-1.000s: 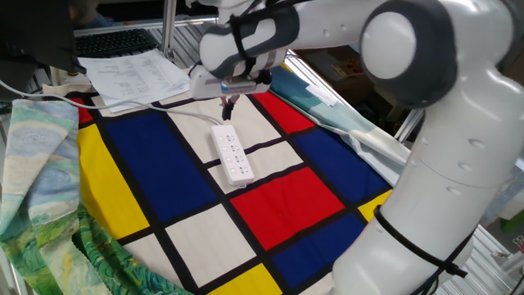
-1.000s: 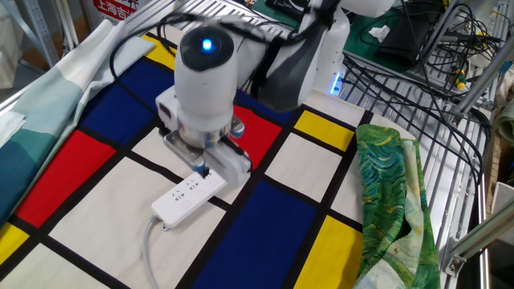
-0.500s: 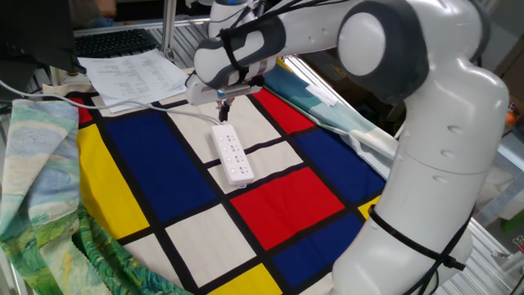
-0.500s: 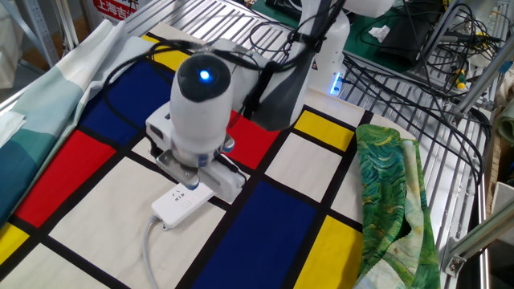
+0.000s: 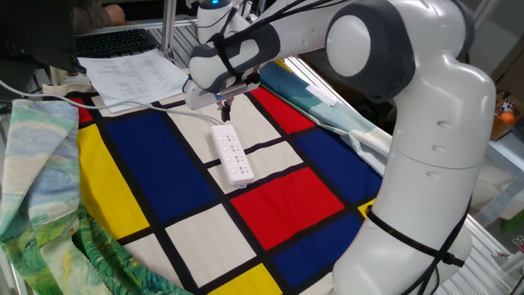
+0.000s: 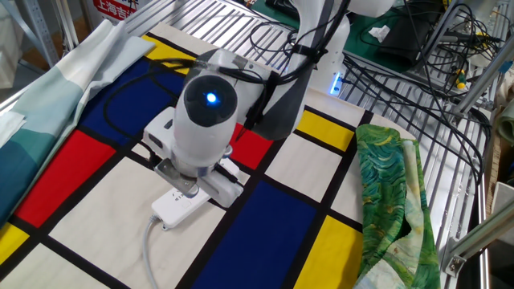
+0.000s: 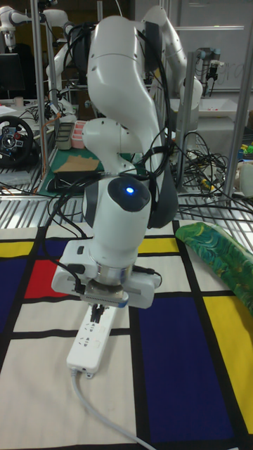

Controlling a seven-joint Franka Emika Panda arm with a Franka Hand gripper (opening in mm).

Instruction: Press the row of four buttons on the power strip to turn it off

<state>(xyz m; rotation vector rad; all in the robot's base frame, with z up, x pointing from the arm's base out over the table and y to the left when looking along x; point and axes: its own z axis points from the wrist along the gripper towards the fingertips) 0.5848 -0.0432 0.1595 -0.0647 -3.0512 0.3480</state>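
Your arm has swung further toward the cord end of the strip over the last second, and the wrist has tipped more.

From one fixed view, you can see the power strip (image 5: 231, 153) lying flat on a white panel of the colour-block cloth (image 5: 278, 201), its long axis running diagonally. Your gripper (image 5: 225, 107) hangs just above the strip's far end, dark fingertips pointing down at it. The fingers look like one dark tip here; whether they are apart or together you cannot tell. Paper sheets (image 5: 135, 74) lie at the far corner of the table, well apart from the strip.

Over to the other fixed view: the wrist, blue light glowing, covers most of the power strip (image 6: 177, 209). Only the near end shows, with the white cord (image 6: 148, 255) running off toward the bottom edge. A green patterned cloth (image 6: 391, 189) lies crumpled off to the right.

Now the tall fixed view: the power strip (image 7: 90, 341) points toward the camera, the gripper (image 7: 98, 313) right over its far half, fingertips close above or touching the top. The four buttons are too small to make out.
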